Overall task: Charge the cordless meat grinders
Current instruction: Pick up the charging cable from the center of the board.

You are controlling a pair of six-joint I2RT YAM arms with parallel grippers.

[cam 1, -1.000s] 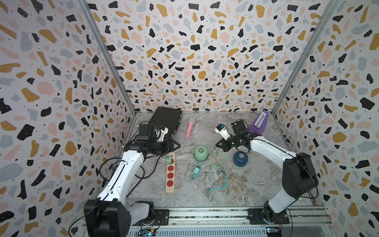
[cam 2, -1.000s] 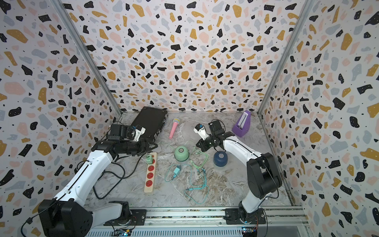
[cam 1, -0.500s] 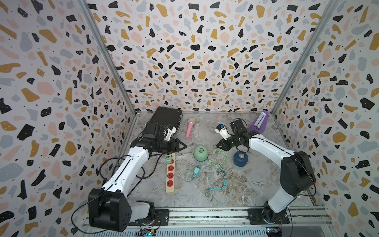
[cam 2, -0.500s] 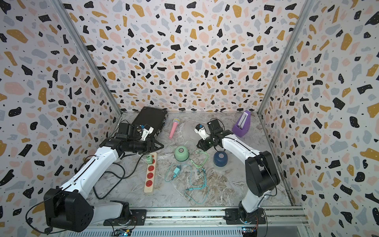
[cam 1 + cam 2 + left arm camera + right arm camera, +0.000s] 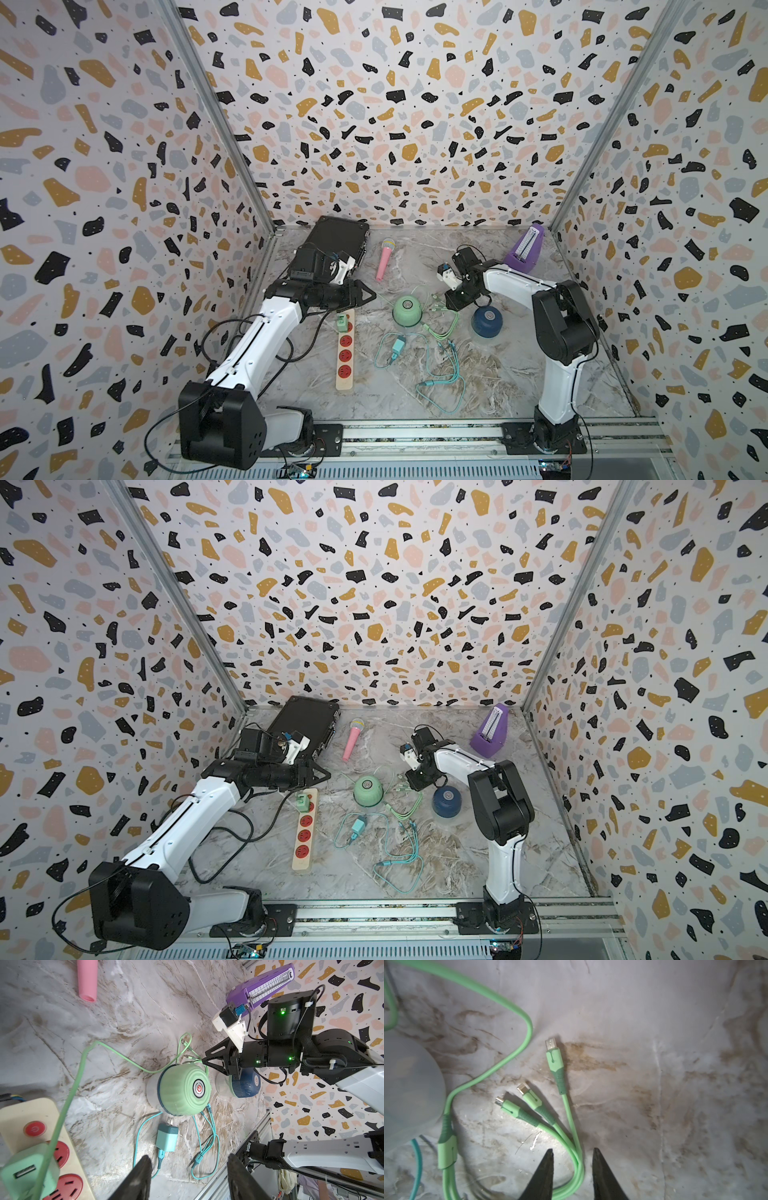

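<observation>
A marble-patterned tabletop (image 5: pixel 498 374) sits inside speckled walls, with two robot arms reaching in from the near edge. The mint green grinder (image 5: pixel 407 310) stands upright near the middle of the tabletop, silvery button facing up. The navy blue grinder (image 5: pixel 486 321) stands just beside it, toward the right arm's side; the two are apart.

The right gripper (image 5: pixel 572 1151) hangs low between and slightly behind the two grinders. Its fingers (image 5: pixel 544 1178) are apart, and a loop of the green cable (image 5: pixel 517 1051) passes through the gap with space on both sides, so nothing is clamped. The cable's three connector ends (image 5: pixel 552 1051) lie free on the tabletop just ahead of the fingertips.

The left gripper (image 5: pixel 189 1161) hovers above the far end of the power strip (image 5: pixel 345 353), pointing toward the mint green grinder. Its fingers (image 5: pixel 139 1180) are spread wide and hold nothing. A green plug adapter (image 5: pixel 341 322) sits in the strip's far socket, with the green cable running from it. A teal adapter (image 5: pixel 398 345) lies loose in front of the mint green grinder, its teal cable (image 5: pixel 440 382) looping nearby.

Along the back are a black case (image 5: pixel 338 241), a pink toy microphone (image 5: pixel 384 257) and a purple metronome (image 5: pixel 525 251).
</observation>
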